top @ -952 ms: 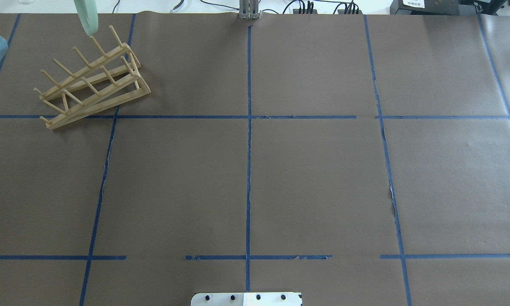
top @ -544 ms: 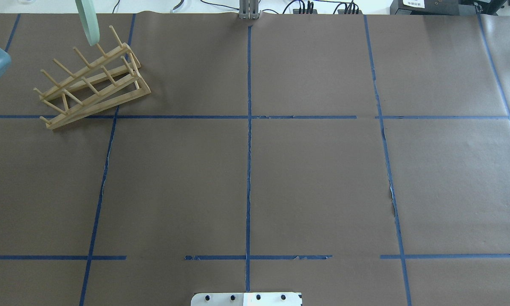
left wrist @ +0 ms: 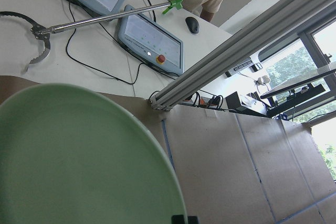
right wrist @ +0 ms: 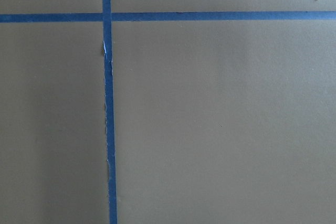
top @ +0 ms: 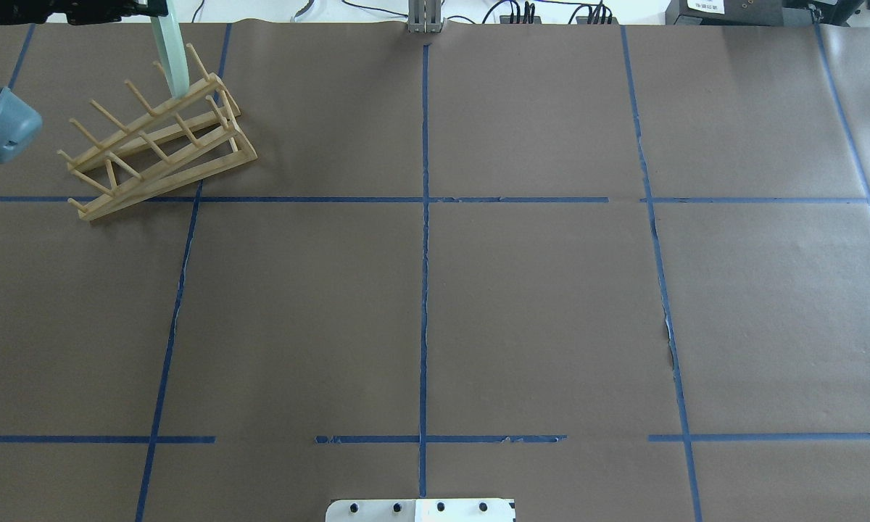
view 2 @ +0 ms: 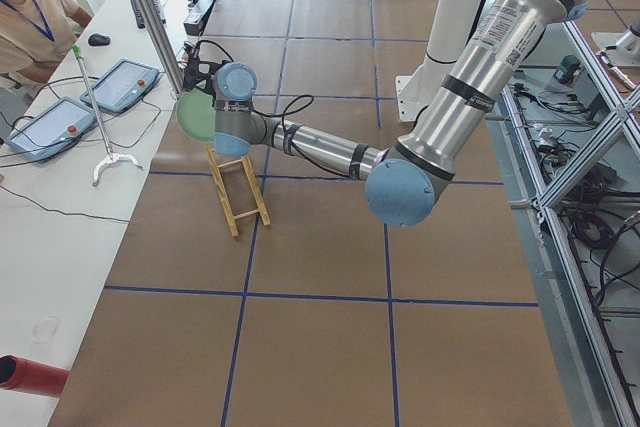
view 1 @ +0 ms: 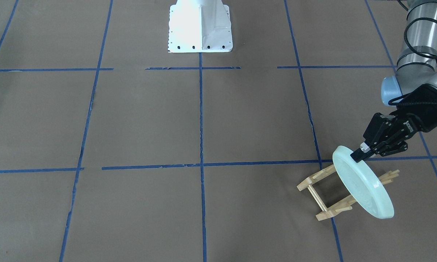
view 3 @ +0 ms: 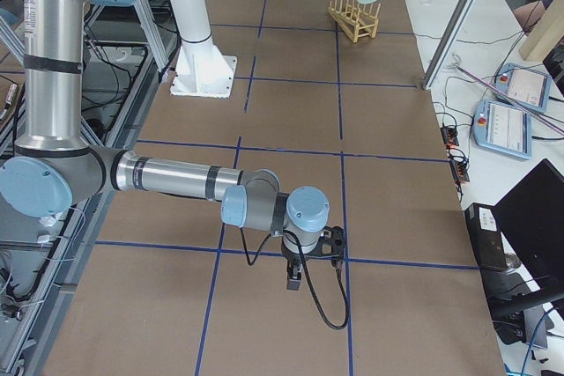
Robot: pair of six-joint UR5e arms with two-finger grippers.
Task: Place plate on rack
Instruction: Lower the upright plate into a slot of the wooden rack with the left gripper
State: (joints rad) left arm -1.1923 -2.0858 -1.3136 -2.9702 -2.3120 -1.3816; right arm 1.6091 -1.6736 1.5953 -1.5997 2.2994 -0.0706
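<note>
My left gripper (view 1: 362, 151) is shut on the upper rim of the pale mint-green plate (view 1: 362, 189) and holds it on edge, tilted, over the wooden rack (view 1: 315, 182). In the overhead view the plate (top: 170, 58) shows edge-on. Its lower edge is still just above the pegs at the far end of the rack (top: 159, 141). It does not yet rest on the rails. The plate fills the lower left of the left wrist view (left wrist: 79, 161). My right gripper (view 3: 295, 281) hangs low over bare paper near the table's other end, and I cannot tell whether it is open or shut.
The robot base (view 1: 200, 27) stands at the table's robot side. Behind the rack runs a white side table with teach pendants (view 2: 120, 82), cables, an aluminium post (view 2: 150, 17) and a seated operator (view 2: 25, 17). Blue tape lines cross the brown paper.
The plate has come down and to the right, from above the rack's far end to just above its end pegs. The left arm's elbow has moved further into view. The rack has not moved.
</note>
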